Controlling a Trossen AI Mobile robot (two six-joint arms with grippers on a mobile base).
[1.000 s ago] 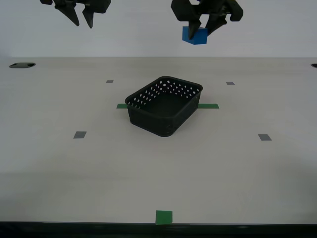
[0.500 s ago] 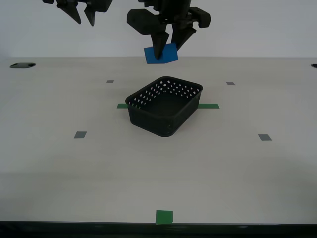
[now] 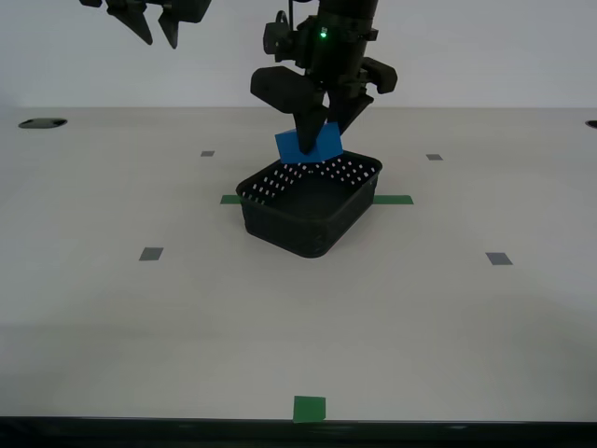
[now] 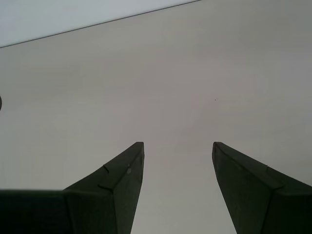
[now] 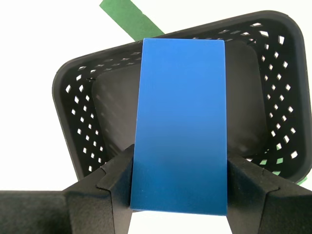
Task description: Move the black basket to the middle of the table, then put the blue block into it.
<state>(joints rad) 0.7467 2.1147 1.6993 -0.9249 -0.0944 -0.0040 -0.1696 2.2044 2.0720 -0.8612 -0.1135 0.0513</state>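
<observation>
Our first end effector [image 3: 315,140] is clenched on the blue block [image 3: 310,146], directly above the black basket [image 3: 308,210]; drop is straight down. Second end effector [image 4: 178,161] is released, idle.

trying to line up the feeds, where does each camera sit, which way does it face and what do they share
Exterior view: on the robot off the arms, looking level across the table; shows my first gripper over the black basket and my second gripper.
First wrist view: on my first gripper, facing down into the basket; its fingers clamp the blue block.
Second wrist view: on my second gripper, facing bare table; fingers apart.
Shared: block, basket and green tape strip appear in exterior and first wrist views.
</observation>
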